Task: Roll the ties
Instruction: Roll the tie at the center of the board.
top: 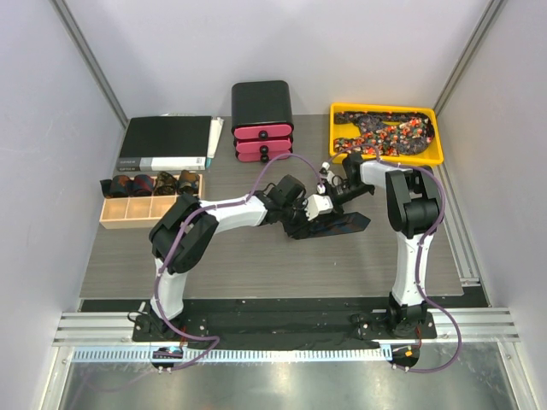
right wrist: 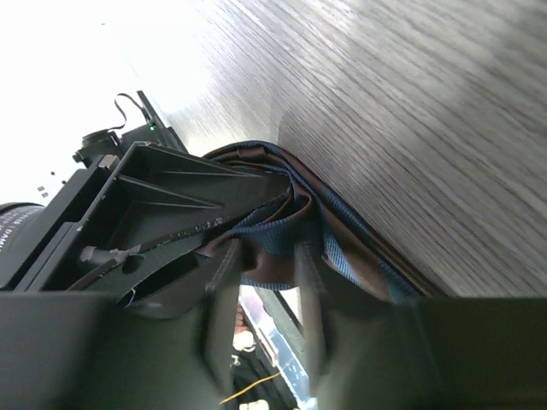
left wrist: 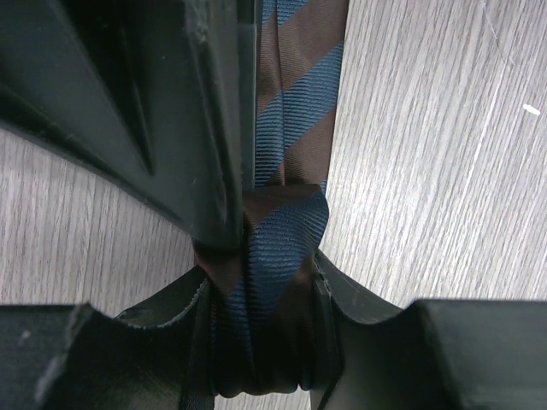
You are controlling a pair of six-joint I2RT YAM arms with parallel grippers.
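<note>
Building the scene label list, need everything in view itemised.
Striped tie: 1, brown and blue, table centre
Yellow tray: 1, yellow, rear right
Loose ties: pile, count unclear, dark with red-orange-white speckles, in yellow tray
Wooden box: 1, tan, left side
Rolled ties: about 4, dark, in wooden box
Drawer unit: 1, black with pink drawers, rear centre
Binder: 1, black, rear left
Table: 1, grey wood-grain
Left gripper: 1, black, shut on striped tie
Right gripper: 1, black, at the tie's folds, grip unclear

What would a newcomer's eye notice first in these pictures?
At mid-table the left tool pinches a brown-and-blue striped tie, with the right tool close against it. At the far right a yellow tray holds speckled ties; at the left a wooden box holds rolled ties.
</note>
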